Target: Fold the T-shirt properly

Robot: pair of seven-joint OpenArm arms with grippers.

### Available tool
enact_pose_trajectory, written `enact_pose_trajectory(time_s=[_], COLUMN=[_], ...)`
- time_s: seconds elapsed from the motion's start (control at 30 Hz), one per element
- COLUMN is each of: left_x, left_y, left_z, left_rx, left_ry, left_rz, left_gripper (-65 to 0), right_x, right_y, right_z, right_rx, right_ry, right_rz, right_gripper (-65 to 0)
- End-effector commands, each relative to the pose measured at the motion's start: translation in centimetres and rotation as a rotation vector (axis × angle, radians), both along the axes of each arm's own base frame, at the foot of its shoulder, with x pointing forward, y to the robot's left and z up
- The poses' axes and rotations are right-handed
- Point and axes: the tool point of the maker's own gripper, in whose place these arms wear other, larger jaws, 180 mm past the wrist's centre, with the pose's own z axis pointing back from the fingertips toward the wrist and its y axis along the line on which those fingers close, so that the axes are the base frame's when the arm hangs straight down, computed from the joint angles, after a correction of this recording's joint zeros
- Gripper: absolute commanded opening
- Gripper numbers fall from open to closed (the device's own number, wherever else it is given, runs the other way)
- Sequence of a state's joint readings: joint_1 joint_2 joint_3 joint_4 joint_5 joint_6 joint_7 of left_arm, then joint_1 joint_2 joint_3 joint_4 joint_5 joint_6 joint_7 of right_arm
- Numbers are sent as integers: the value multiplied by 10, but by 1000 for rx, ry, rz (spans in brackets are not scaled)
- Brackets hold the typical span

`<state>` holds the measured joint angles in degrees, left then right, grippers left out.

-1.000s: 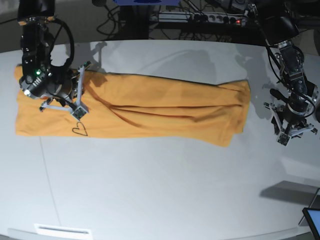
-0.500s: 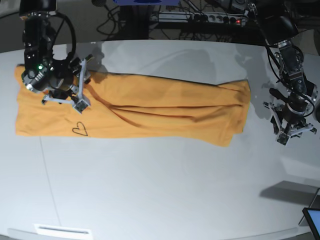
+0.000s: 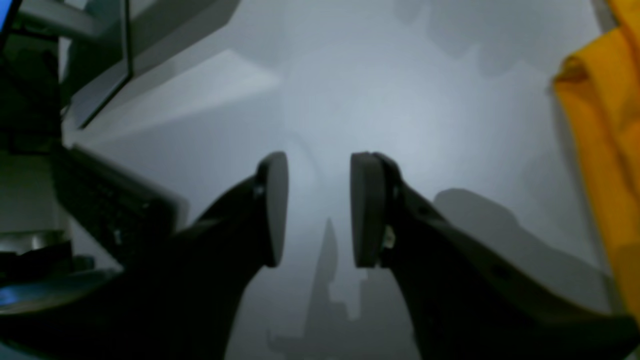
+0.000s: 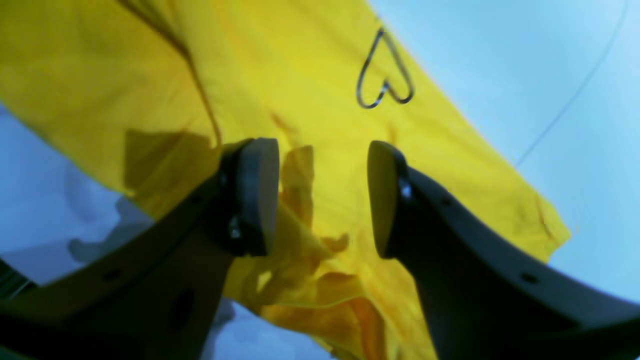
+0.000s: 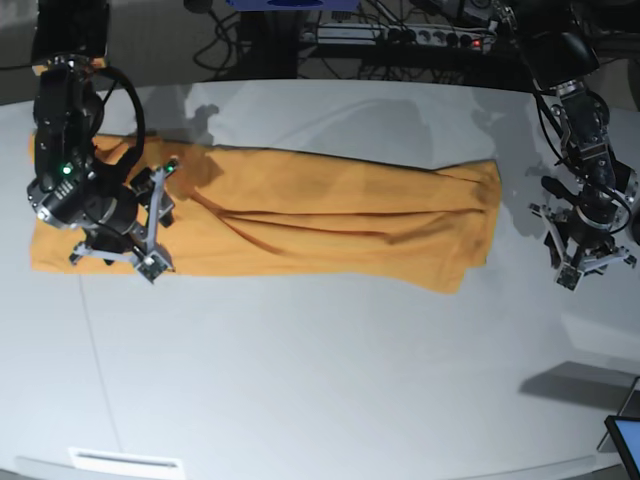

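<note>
A: Where's the T-shirt now?

B: Spread in a long band across the desk, already folded lengthwise. The right tool hangs over the end with the heart mark, its jaws apart and nothing between them; bunched cloth lies just beneath.

A: And the other one?

B: The left tool sits off the cloth, beside its far end, over bare desk. Its jaws stand parted and empty.

A: So what makes the next bit go well?

B: I'd say pinch all the layers at that rumpled edge, not just the top one, then carry the end squarely toward the other tool so the sides line up.
</note>
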<state>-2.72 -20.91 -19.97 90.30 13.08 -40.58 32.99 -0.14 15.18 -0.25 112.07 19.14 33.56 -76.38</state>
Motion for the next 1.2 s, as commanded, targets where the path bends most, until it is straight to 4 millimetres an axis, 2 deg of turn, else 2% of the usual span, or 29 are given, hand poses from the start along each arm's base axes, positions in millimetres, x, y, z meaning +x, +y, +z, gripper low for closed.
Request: enact_pose_trajectory(time_s=[0.0, 0.2, 0.3, 0.43, 0.5, 0.6, 0.77, 1.07, 1.17], left_x=[9, 13, 22, 29, 26, 25, 23, 15, 12], left_y=[6, 3, 4, 28, 42, 57, 66, 91, 97], left_z=[20, 23, 27, 36, 33, 34, 40, 56, 57], left_rx=[17, 3, -21, -62, -69, -60, -36, 1, -7], left_ry=[-58, -75, -96, -137, -116, -99, -99, -110, -117], left_rz=[-1, -1, 15, 102, 151, 179, 183, 222, 244], left_gripper=[-433, -433, -433, -433, -433, -433, -433, -433, -433], right_x=[7, 9, 7, -1, -1, 6, 15, 20, 21], right_y=[-1, 9, 23, 55, 68, 78, 87, 112, 125], right_z=[9, 11, 9, 4, 5, 13, 23, 28, 23], right_rx=[4, 33, 56, 78, 101, 122, 149, 216, 218], right_ry=[-36, -52, -50, -32, -36, -61, -87, -93, -67], right_rz=[1, 17, 42, 133, 153, 160, 163, 173, 209], right_gripper=[-373, -373, -373, -373, -373, -373, -373, -373, -373])
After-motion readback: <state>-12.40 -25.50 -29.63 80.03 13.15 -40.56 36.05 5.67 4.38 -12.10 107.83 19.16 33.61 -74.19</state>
